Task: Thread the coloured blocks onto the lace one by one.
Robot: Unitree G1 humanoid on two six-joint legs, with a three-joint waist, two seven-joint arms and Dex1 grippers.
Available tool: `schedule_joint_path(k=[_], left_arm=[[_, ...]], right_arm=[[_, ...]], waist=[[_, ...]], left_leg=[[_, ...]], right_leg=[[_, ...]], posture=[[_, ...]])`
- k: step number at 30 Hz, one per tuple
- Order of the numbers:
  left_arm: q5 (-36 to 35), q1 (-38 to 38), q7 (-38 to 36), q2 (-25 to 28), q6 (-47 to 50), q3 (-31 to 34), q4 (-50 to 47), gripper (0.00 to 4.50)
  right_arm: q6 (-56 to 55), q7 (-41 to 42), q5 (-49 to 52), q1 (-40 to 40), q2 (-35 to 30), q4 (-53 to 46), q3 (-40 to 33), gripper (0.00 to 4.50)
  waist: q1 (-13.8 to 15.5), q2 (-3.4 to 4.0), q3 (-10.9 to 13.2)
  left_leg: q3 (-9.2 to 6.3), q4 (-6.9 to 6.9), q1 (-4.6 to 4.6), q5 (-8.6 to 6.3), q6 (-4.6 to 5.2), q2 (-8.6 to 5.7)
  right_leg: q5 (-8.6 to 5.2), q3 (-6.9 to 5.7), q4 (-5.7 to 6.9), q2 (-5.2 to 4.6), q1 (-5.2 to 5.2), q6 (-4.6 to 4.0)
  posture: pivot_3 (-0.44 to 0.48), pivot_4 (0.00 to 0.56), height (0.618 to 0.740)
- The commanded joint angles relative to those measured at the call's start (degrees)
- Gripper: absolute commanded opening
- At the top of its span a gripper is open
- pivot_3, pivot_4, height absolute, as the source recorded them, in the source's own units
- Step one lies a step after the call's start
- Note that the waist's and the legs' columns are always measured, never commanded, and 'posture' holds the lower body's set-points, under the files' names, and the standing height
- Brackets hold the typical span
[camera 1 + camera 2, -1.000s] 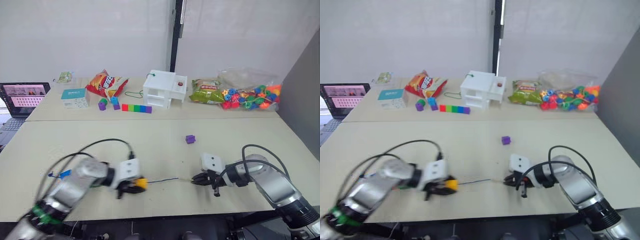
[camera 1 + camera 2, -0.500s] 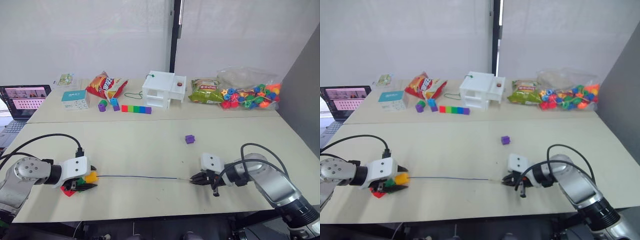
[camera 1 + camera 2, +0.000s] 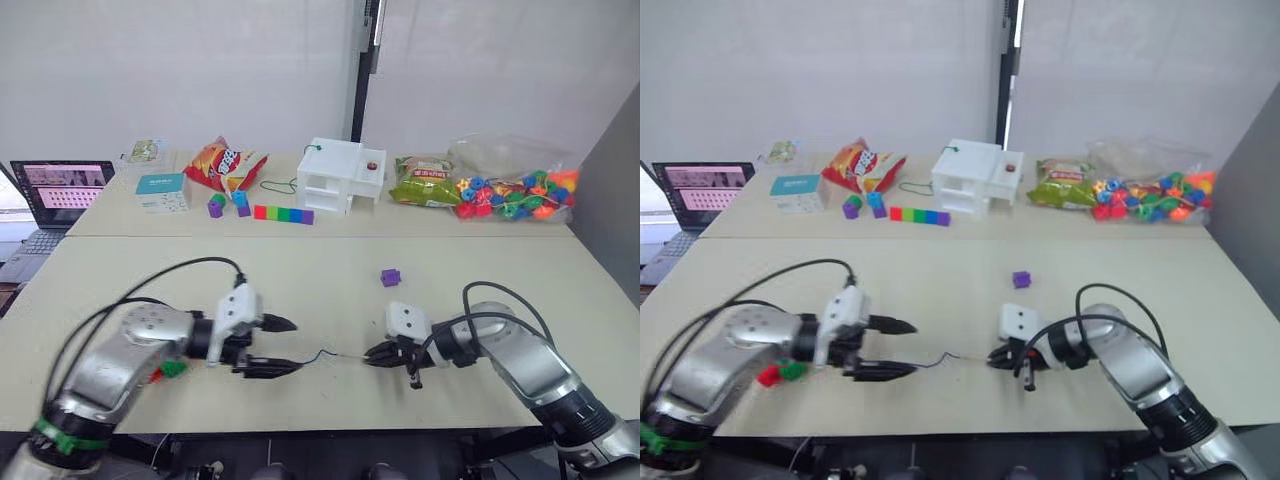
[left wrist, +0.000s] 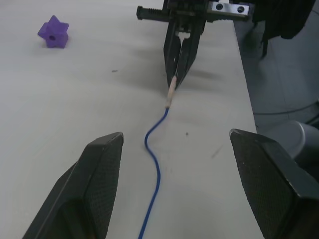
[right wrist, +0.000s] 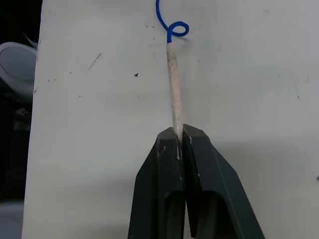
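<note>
The right claw [image 5: 180, 137] pinches the lace [image 4: 155, 164] by its pale tip, the cord trailing across the desk [image 3: 300, 270] toward the left claw [image 3: 275, 345]. Red and green blocks [image 3: 168, 371] sit threaded behind that claw; the purple block [image 3: 390, 277] lies beyond the lace tip, unthreaded. Half a second ago the left claw held the yellow block far out with the lace taut; now it is spread, empty, nearer the tip, the cord slack.

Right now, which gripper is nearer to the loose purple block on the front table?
The right. The right gripper, shut on the lace tip, lies just in front of the purple block. The left gripper is open, farther off to the left.
</note>
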Motion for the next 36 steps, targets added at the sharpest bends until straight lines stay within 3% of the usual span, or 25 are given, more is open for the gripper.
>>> schedule_joint_path(k=[1,5,10,13,21,36], left_arm=[[6.2,-3.1,3.7,-5.0,-3.2,-5.6,4.7,3.59],[10.1,-6.2,3.5,-9.7,-8.0,-8.9,12.0,3.59],[10.4,-6.1,1.4,-10.7,-9.3,-9.4,13.9,3.59],[10.1,-5.7,0.8,-10.9,-9.0,-9.3,13.2,2.78],[10.7,-6.0,0.9,-11.7,-8.6,-8.8,13.6,0.07],[10.1,-6.1,0.5,-12.1,-6.7,-8.1,12.4,0.03]], right_arm=[[0.5,0.3,0.6,-1.6,0.4,-0.7,-0.1,0.00],[0.5,0.4,0.6,-1.9,0.3,-0.5,0.1,0.00],[0.8,0.4,0.7,-1.6,-0.1,-0.8,0.0,0.00],[1.0,0.4,0.9,-1.2,-0.4,-1.3,-0.1,0.00],[1.5,0.4,1.1,-0.9,-0.5,-1.7,-0.1,0.00],[1.5,0.7,0.7,0.2,-1.3,-2.5,1.0,0.00]], waist=[[0.1,-0.03,0.0],[0.1,-0.03,0.0],[-0.1,-0.03,0.0],[-0.1,-0.03,0.0],[0.0,-0.03,0.0],[0.0,-0.03,0.0]], left_leg=[[0.00,0.03,-0.01,0.00,0.00,-0.01],[-0.01,0.05,-0.02,0.01,0.00,-0.02],[0.00,0.04,-0.01,0.01,0.00,0.00],[0.00,0.04,-0.02,0.01,0.01,0.02],[-0.01,0.07,-0.02,0.00,0.01,0.01],[-0.01,0.07,-0.02,0.01,0.01,0.01]], right_leg=[[0.01,0.02,0.00,0.03,0.00,0.01],[0.01,0.01,0.00,0.06,-0.03,0.01],[0.01,0.06,0.00,0.08,-0.05,0.01],[0.01,0.07,-0.01,0.07,-0.05,0.01],[0.01,0.06,0.00,0.05,-0.03,0.01],[0.01,0.07,0.01,0.05,-0.03,0.01]], posture=[[0.000,0.150,0.740],[0.000,0.150,0.740],[0.000,0.150,0.740],[0.000,0.150,0.740],[0.000,0.150,0.740],[0.000,0.150,0.740]])
